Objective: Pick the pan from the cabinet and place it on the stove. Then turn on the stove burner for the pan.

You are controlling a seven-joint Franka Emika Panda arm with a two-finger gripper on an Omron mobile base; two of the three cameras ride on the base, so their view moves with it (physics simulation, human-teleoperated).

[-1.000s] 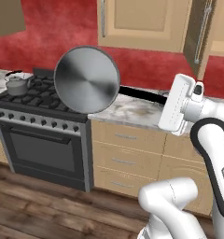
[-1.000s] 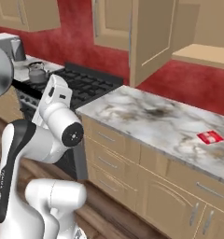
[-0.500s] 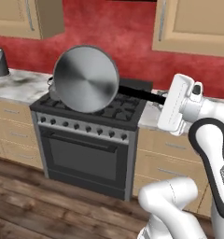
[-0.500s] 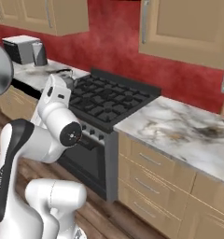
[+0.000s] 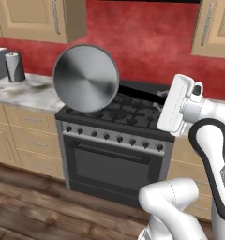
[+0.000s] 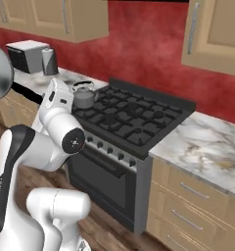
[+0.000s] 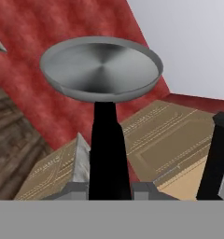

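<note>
The silver pan (image 5: 86,78) hangs in the air, tipped on edge so its round inside faces the left base camera, in front of the stove's left half. Its long black handle (image 5: 140,92) runs right into my gripper (image 5: 165,97), which is shut on it. In the hand view the handle (image 7: 107,149) rises from the bottom to the pan (image 7: 102,70), with a grey fingertip (image 7: 220,154) on each side. The dark stove (image 5: 115,118) with black grates and a knob row (image 5: 112,137) stands below. A tan cabinet (image 5: 37,18) with a silver bar handle hangs at upper left.
A grey kettle (image 6: 83,95) sits on the stove's front-left burner. On the marble counter (image 5: 27,91) to the left stand a metal canister (image 5: 14,67) and a toaster (image 6: 25,55). More counter (image 6: 205,147) and drawers lie right of the stove, another wall cabinet (image 5: 213,26) above.
The whole picture has shifted: the base drove left along the counter, so the stove now sits in the middle of both base views. The pan stays held the same way.
</note>
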